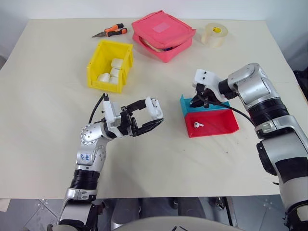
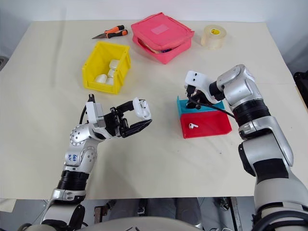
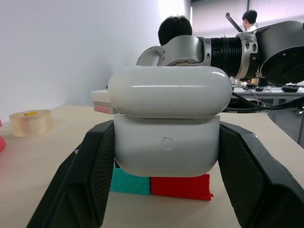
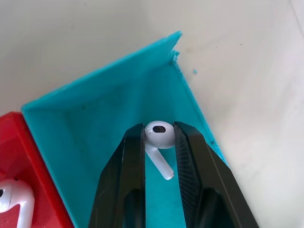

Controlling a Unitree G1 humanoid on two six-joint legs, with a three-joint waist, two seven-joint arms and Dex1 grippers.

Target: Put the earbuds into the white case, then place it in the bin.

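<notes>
My left gripper (image 1: pixel 155 114) is shut on the white case (image 3: pixel 166 137), holding it above the table with its lid (image 3: pixel 167 91) tipped up. My right gripper (image 4: pixel 159 129) reaches down into the teal tray (image 4: pixel 90 118) and is shut on one earbud (image 4: pixel 159 137), whose stem hangs between the fingers. A second earbud (image 1: pixel 198 124) lies in the red tray (image 1: pixel 222 126) beside it. The yellow bin (image 1: pixel 102 57) stands at the far left of the table with several white items inside.
A pink zip pouch (image 1: pixel 163 32) sits at the back, with orange-handled pliers (image 1: pixel 110 32) to its left and a roll of tape (image 1: pixel 214 34) to its right. People show in the background of the left wrist view.
</notes>
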